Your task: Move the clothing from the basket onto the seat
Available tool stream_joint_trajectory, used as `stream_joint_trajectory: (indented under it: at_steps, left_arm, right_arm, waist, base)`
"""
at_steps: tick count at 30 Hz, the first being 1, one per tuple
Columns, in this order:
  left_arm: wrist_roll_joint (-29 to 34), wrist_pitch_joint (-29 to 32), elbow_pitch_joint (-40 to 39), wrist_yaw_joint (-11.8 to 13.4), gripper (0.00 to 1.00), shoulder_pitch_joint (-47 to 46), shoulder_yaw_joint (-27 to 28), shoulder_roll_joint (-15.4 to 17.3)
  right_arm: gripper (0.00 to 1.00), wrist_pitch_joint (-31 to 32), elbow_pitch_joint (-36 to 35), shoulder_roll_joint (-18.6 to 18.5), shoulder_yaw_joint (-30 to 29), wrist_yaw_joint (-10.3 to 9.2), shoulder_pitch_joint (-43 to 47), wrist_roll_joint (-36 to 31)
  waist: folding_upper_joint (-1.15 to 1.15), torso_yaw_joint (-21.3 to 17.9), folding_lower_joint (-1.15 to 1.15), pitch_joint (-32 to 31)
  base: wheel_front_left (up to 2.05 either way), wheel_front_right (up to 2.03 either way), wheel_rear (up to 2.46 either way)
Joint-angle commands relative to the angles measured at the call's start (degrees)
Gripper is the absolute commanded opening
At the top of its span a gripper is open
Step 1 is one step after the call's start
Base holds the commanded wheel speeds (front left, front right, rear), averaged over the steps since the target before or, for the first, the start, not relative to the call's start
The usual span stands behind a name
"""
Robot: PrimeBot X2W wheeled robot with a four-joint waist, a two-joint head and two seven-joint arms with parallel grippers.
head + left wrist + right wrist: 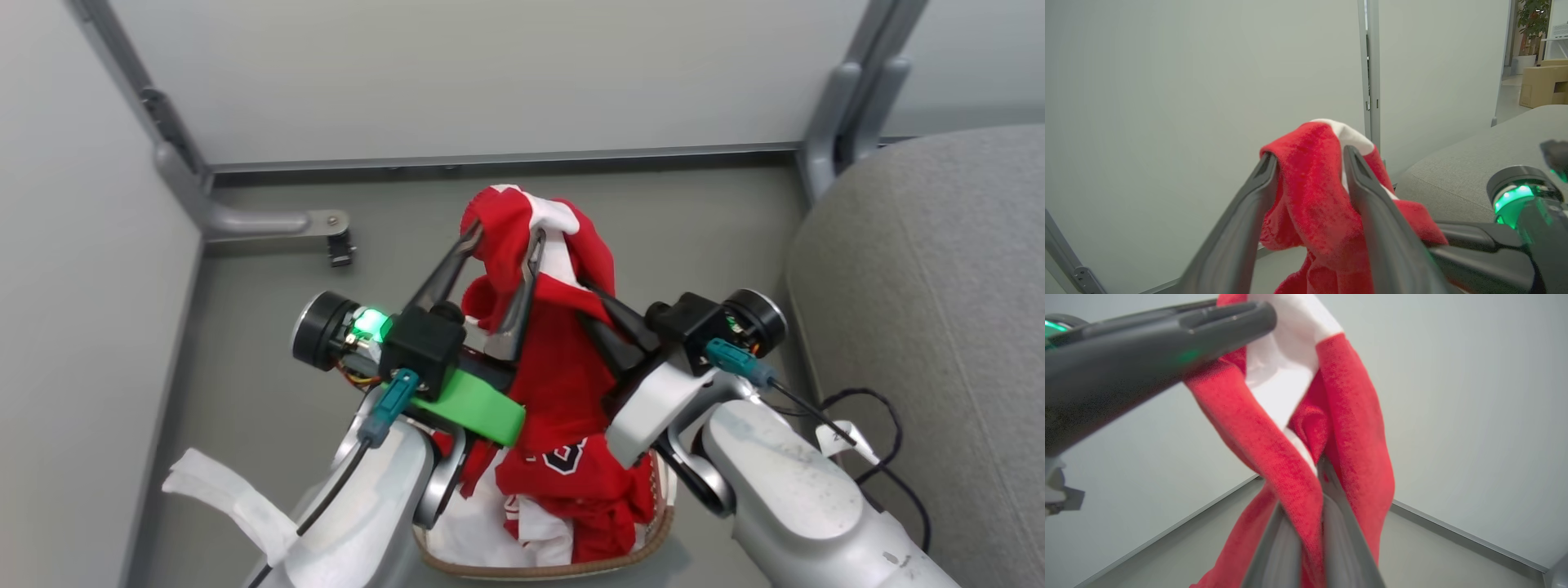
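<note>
The clothing is a red garment with white trim, pulled up in a long bunch out of the basket. Black digits show on its lower part. My left gripper is at the top of the bunch, fingers apart, with a fold of cloth draped between them. My right gripper is lower on the right side, shut on the clothing, its tips buried in cloth. The seat is the grey cushion at the right. More red and white cloth lies in the basket between my forearms.
Pale partition walls with grey posts close off the back and left. A partition foot with a caster stands on the floor at the left. A black cable loops at the seat's near edge. Cardboard boxes show far off.
</note>
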Motion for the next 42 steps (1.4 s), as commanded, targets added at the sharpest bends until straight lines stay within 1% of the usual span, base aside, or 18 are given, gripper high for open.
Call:
stream_joint_trajectory:
  at_steps: [1,6,10,13,19,23,26,29,33,38,40,42]
  left_arm:
    - [0.57,-0.03,0.31,0.20,1.00,0.86,0.58,0.63]
    - [1.24,-0.04,-0.23,0.43,1.00,2.07,1.93,1.42]
    - [1.82,-0.04,0.08,-0.02,1.00,3.41,2.47,1.53]
    - [2.23,-0.04,-0.27,-0.39,1.00,4.28,2.75,1.33]
    - [3.68,-0.03,-0.24,-1.38,1.00,5.29,3.08,1.22]
    - [4.16,-0.04,0.11,-1.85,1.00,5.57,3.58,0.97]
    - [4.56,-0.04,0.64,-2.41,1.00,5.05,3.56,0.99]
    - [5.23,-0.04,1.16,-2.93,1.00,3.93,3.51,1.01]
    - [6.35,-0.04,2.07,-3.74,1.00,2.69,3.07,1.50]
    - [7.67,-0.04,2.43,-4.51,1.00,0.51,2.64,2.18]
    - [7.94,-0.04,2.39,-4.74,1.00,-0.43,2.47,2.33]
    - [8.28,-0.04,2.27,-4.88,1.00,-1.61,2.32,2.41]
  right_arm:
    - [0.00,-0.14,-0.97,-0.63,-0.96,-0.06,1.26,-0.76]
    - [0.00,-0.13,-3.95,-1.83,-4.00,-0.07,2.75,-2.12]
    - [0.00,-0.13,-5.79,-2.17,-6.25,-0.07,3.55,-2.70]
    - [0.00,-0.14,-6.85,-2.58,-8.07,-0.07,3.66,-2.50]
    - [0.00,-0.14,-8.47,-4.22,-12.11,-0.06,3.39,-2.95]
    - [0.00,-0.13,-8.62,-6.60,-14.37,-0.06,2.00,-3.89]
    - [0.00,-0.13,-8.47,-8.42,-16.82,-0.06,-0.15,-4.74]
    - [0.00,-0.13,-8.09,-10.32,-20.15,-0.06,-3.30,-6.14]
    - [0.00,-0.13,-7.23,-13.13,-24.43,-0.06,-8.80,-8.21]
    - [0.00,-0.13,-4.11,-17.11,-30.96,-0.07,-17.20,-11.03]
    - [0.00,-0.13,-3.14,-19.46,-31.62,-0.07,-20.12,-13.32]
    - [0.00,-0.13,-1.25,-21.36,-33.88,-0.06,-23.25,-14.45]
  waist:
    - [0.00,-5.08,0.00,0.90]
    - [0.00,-12.51,0.00,2.32]
    - [0.00,-18.72,0.00,3.50]
    - [0.00,-22.56,0.00,4.31]
    - [0.00,-28.69,0.00,6.37]
    - [0.00,-31.06,0.00,8.13]
    - [0.00,-31.46,0.00,10.14]
    - [0.00,-30.86,0.00,12.74]
    - [0.00,-28.96,0.00,16.86]
    - [0.00,-25.69,0.00,22.05]
    - [0.00,-24.47,0.00,23.72]
    - [0.00,-22.98,0.00,25.83]
  base:
    - [0.00,0.00,0.00]
    - [0.00,0.00,0.00]
    - [0.00,0.00,0.00]
    - [0.00,0.00,0.00]
    - [0.00,0.00,0.00]
    - [0.00,0.00,0.00]
    - [0.00,0.00,0.00]
    - [0.00,0.00,0.00]
    - [0.00,0.00,0.00]
    - [0.00,0.00,0.00]
    - [0.00,0.00,0.00]
    - [0.00,0.00,0.00]
